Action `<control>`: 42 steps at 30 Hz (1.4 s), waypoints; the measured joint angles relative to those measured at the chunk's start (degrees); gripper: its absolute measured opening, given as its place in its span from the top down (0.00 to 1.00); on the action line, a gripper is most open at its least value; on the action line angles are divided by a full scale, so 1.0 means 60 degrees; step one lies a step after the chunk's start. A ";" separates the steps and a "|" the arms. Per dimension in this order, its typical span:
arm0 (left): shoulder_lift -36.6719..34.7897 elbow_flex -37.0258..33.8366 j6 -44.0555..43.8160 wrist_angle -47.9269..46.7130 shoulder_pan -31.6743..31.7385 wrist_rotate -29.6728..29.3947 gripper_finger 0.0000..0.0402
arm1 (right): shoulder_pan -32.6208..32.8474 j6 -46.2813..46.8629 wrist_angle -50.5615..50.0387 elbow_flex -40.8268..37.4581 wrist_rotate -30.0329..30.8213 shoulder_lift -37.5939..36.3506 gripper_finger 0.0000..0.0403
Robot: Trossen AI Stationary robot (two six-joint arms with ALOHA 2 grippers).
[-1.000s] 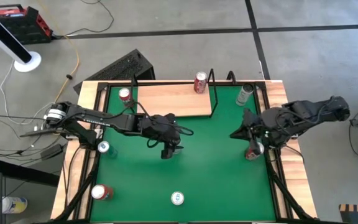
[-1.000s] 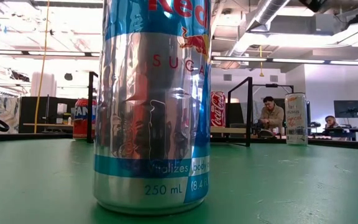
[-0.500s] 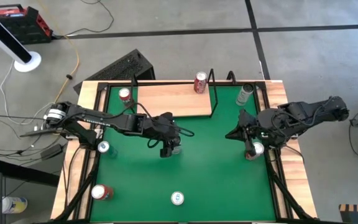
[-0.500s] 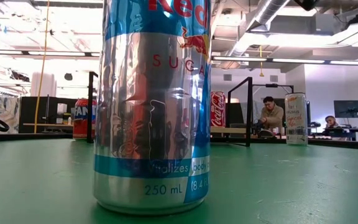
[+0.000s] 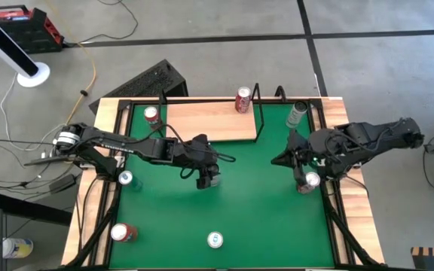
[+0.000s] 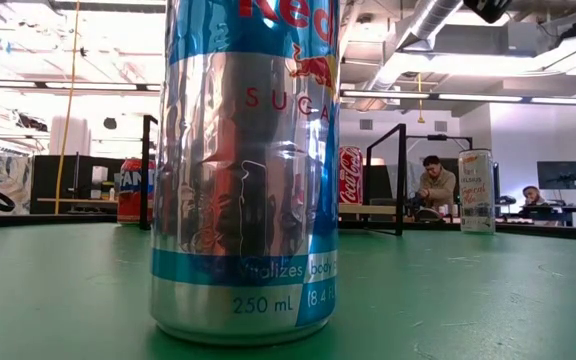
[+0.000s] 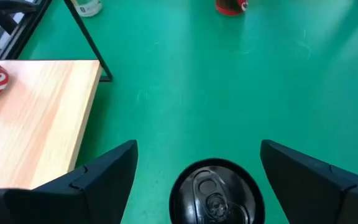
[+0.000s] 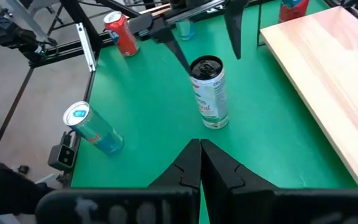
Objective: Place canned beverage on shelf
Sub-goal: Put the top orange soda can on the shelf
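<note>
Starting at the near edge of the table: a blue and silver can (image 5: 215, 240) stands about halfway along it, on the green mat (image 5: 255, 218). A red can (image 5: 123, 232) sits by the near left corner, and another can (image 5: 125, 178) is partway up the left edge.

Mid-table, the left gripper (image 5: 208, 179) hangs over a tall can with a dark top (image 7: 216, 193). Its fingers (image 7: 104, 177) are spread wide, one on each side of the can, with a gap on both sides, so it's not gripping anything.

Over by the right edge, the right gripper (image 8: 199, 152) is pinched closed and empty, with a can (image 5: 307, 181) just beside it.

The shelf (image 5: 209, 120) lies along the far edge. A red cola can (image 5: 242, 99) stands at its far right corner. One can (image 5: 151, 115) is just off its left end and another (image 5: 296, 114) is off its right.
</note>
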 joint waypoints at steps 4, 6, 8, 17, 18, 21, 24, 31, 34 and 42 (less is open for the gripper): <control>-0.0183 0.0000 -0.0080 0.0010 0.0000 -0.0003 0.13 | -0.0120 -0.0149 -0.0007 0.0000 -0.0004 0.0000 0.92; -0.0422 0.0000 -0.0273 -0.0106 0.0028 -0.0013 0.13 | -0.0162 -0.0183 -0.0015 0.0000 -0.0009 0.0000 0.92; -0.0738 0.0004 -0.0515 -0.0432 0.0044 0.0028 0.13 | -0.0225 -0.0190 -0.0043 0.0000 -0.0016 0.0000 0.92; -0.2659 0.0015 -0.1827 -0.4679 -0.0335 0.1268 0.13 | -0.0463 -0.0305 -0.0175 0.0000 -0.0089 0.0000 0.92; -0.2864 0.0015 -0.1909 -0.5137 -0.0399 0.1222 0.13 | -0.0509 -0.0335 -0.0174 0.0000 -0.0087 0.0004 0.92; -0.3334 0.0015 -0.2225 -0.6422 -0.0578 0.0917 0.13 | -0.0649 -0.0407 -0.0138 0.0000 -0.0084 0.0004 0.93; -0.3631 0.0015 -0.2620 -0.7605 -0.0685 0.0761 0.13 | -0.0823 -0.0426 -0.0135 0.0000 -0.0084 0.0004 0.93; -0.3831 0.0015 -0.3490 -0.9885 -0.0685 0.0585 0.13 | -0.0955 -0.0348 -0.0044 0.0004 -0.0080 0.0004 0.92; -0.3897 0.0011 -0.4352 -1.0764 -0.0660 -0.0479 0.13 | -0.0942 -0.0317 0.0067 0.0004 -0.0080 0.0004 0.93; -0.4724 0.0011 -0.3778 -0.9773 0.1602 -0.1601 0.13 | -0.0926 -0.0320 0.0372 0.0007 -0.0080 0.0036 0.92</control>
